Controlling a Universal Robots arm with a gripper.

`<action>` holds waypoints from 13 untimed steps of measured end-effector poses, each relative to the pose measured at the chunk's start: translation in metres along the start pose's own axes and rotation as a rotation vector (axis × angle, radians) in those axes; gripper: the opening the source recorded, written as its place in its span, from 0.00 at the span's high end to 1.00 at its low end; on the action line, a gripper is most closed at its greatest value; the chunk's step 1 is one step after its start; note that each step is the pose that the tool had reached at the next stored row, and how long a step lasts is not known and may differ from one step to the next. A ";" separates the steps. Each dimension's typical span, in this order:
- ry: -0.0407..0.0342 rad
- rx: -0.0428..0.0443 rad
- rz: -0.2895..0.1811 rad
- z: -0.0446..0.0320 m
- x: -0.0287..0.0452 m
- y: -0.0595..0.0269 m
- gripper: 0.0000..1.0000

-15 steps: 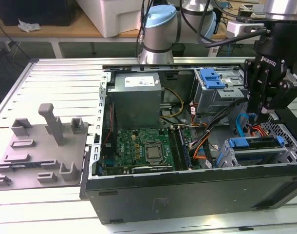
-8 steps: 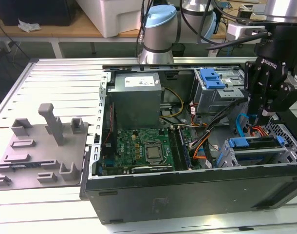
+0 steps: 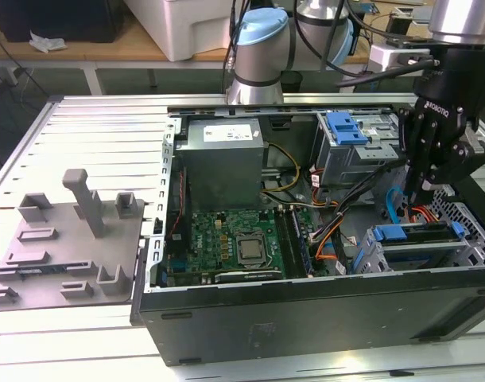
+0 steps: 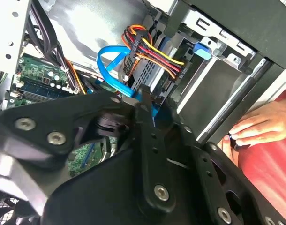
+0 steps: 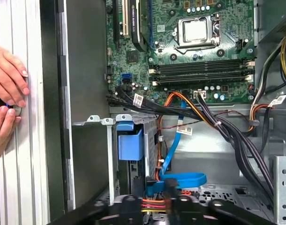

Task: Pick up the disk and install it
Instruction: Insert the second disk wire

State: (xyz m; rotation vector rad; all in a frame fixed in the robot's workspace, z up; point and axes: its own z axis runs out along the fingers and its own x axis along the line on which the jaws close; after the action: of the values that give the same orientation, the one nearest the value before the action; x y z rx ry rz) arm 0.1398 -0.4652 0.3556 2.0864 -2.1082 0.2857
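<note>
Reaching down with the black gripper (image 4: 145,96) into the open case (image 3: 306,306), at the end on the exterior view's right. Hanging the gripper (image 3: 424,192) just above the disk (image 3: 417,235); its jaws are partly open; whether they are moving cannot be told. Not lifting anything that can be seen.

Showing the disk (image 5: 130,145) sitting in a metal cage (image 3: 368,259) on the case floor, its blue bracket framing the visible edge. Looping a flat blue cable (image 4: 108,70) beside the cage, close under the gripper in the second wrist view. Running a bundle of red, yellow, orange and black wires (image 4: 157,52) to a plug at the cage's end.

Standing a second cage (image 3: 350,159) farther back in the exterior view, topped by a bare blue tab (image 3: 344,127). Laying the green board (image 3: 234,239) flat in the middle of the case, processor socket (image 5: 194,30) uncovered. Seating a grey box (image 3: 224,155) with a white sticker behind the board.

Resting the case on a ribbed metal table (image 3: 91,135). Leaving a grey fixture (image 3: 67,239) on the table, right beside the case, toward the exterior view's left. Holding a small dark object in a person's hands (image 5: 7,82) just outside the case wall.
</note>
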 end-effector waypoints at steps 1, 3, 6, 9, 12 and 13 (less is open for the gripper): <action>0.0000 0.0000 0.000 0.0015 -0.0004 0.0000 0.78; 0.0001 0.0000 0.000 0.0041 -0.0011 0.0001 0.78; 0.0002 0.0000 0.000 0.0044 -0.0010 0.0001 0.79; -0.0002 0.0000 0.000 0.0046 -0.0010 0.0001 0.84; -0.0017 -0.0001 0.000 0.0046 -0.0008 -0.0006 0.84; -0.0024 -0.0001 0.000 0.0046 -0.0006 -0.0008 0.84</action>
State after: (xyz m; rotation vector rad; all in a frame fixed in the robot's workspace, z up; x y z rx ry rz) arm 0.1407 -0.4657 0.3510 2.0876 -2.1097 0.2833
